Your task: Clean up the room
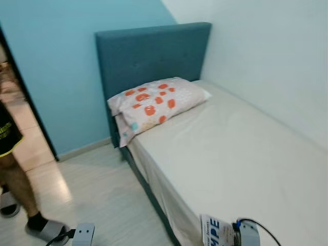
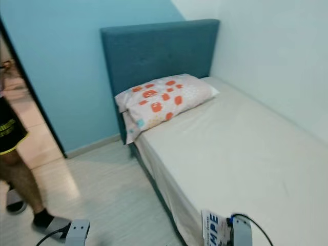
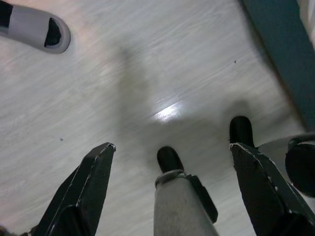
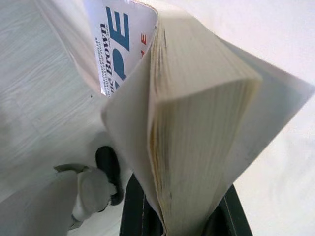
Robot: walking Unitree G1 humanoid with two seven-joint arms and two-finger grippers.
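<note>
My right gripper [image 4: 184,216] is shut on a thick paperback book [image 4: 197,123] with a white cover and blue lettering. The book fans open slightly and hangs just above the near corner of the bed [image 1: 236,154]. In the eye views the book [image 1: 214,230] shows at the bottom edge beside my right wrist. My left gripper [image 3: 172,147] is open and holds nothing, high above the pale wood-look floor [image 3: 147,73]. A pillow [image 1: 156,102] with orange spots lies at the head of the bed against a teal headboard [image 1: 148,51].
A person stands at the left by the doorway, both legs [image 1: 18,177] and two grey slippers [image 1: 46,230] in view; the slippers are well away from my left gripper. The bed runs along the white wall [image 1: 271,61]. My own feet [image 3: 170,158] stand on the floor.
</note>
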